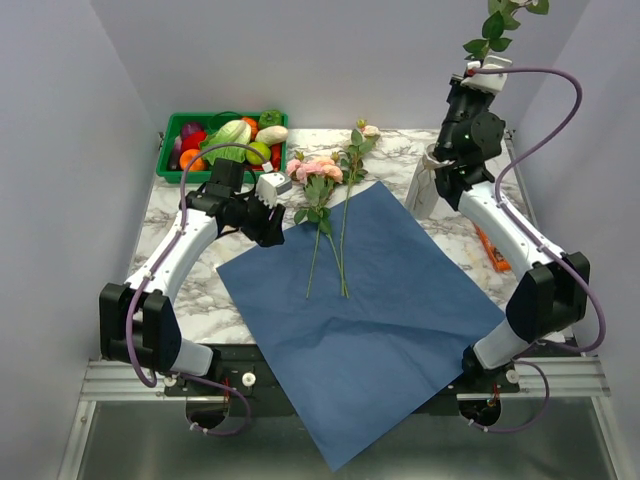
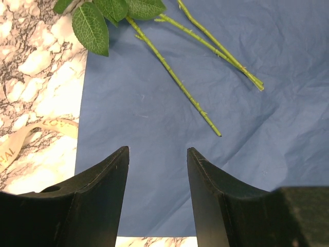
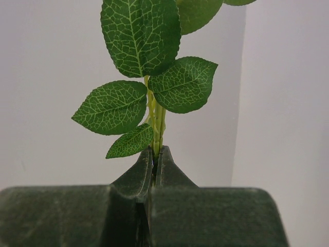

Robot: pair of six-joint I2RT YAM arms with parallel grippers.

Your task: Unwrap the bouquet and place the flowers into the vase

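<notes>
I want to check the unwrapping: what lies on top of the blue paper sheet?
The roses' green stems lie on the blue paper sheet; the blooms reach past its far edge. Whatever the sheet covers on the table is hidden.

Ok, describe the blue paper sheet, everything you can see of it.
The blue paper is one large matte sheet, lightly creased, spread flat and cornerwise on the marble table. Its near corner hangs over the table's front edge. Green rose stems lie on its far part, with the blooms past its edge. A beige ribbon lies beside its left edge, where the open left gripper hovers.
</notes>
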